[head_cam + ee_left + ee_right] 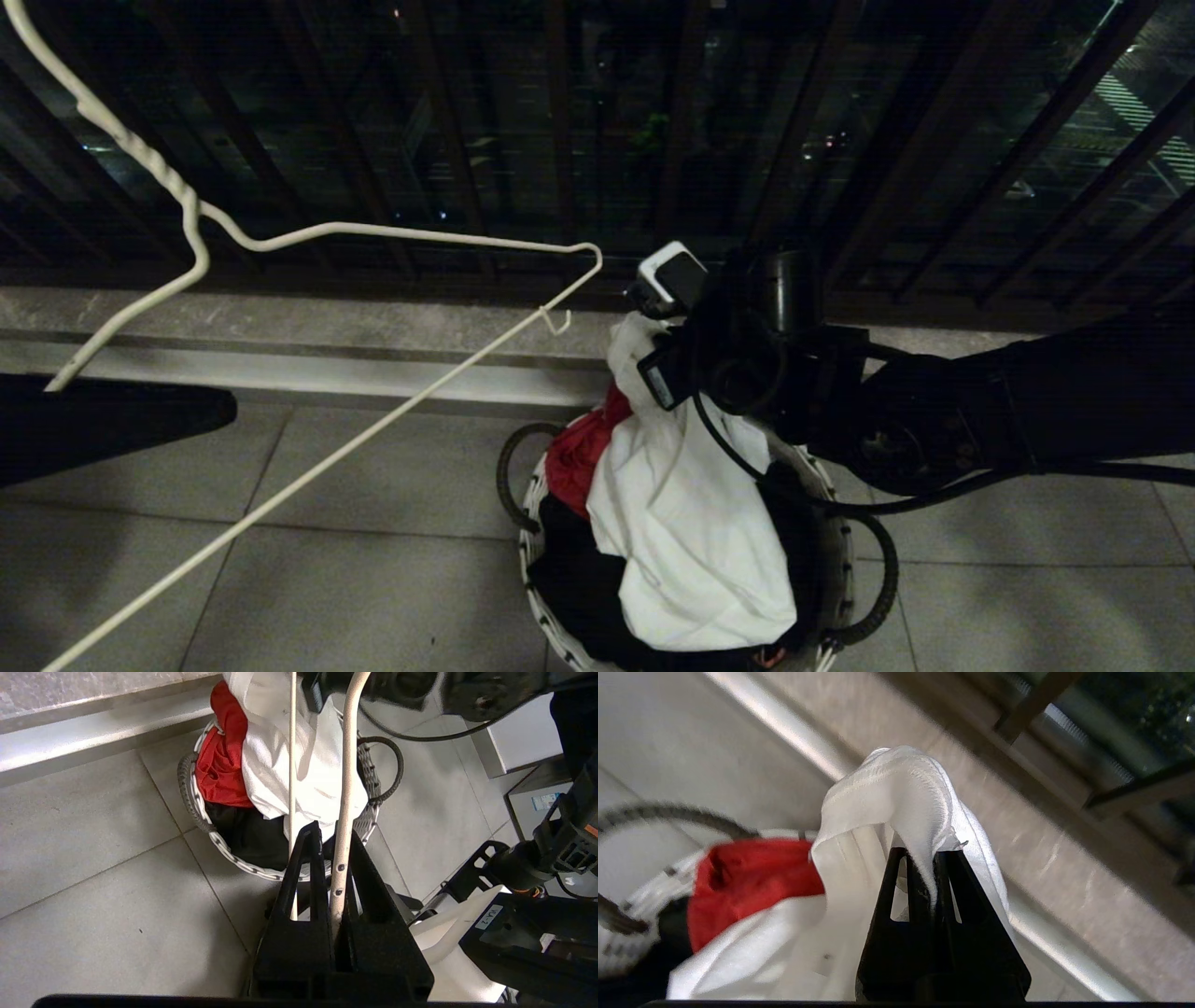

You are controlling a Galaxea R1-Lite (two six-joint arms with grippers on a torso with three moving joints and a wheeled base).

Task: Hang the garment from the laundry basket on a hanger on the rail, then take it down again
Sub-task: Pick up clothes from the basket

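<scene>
Over on the left of the laundry basket (532, 523), the left gripper (334, 858) is clenched on the hanger (392, 233), one white wire pinched between its fingers, the frame held up in the air well clear of the basket. Down in the basket, a red cloth (579, 448) sits beside the garment (691, 541), on its left. Above the basket, the right gripper (920, 858) is clamped on a fold of the garment, the white cloth drawn up out of the basket and draping back down into it.
</scene>
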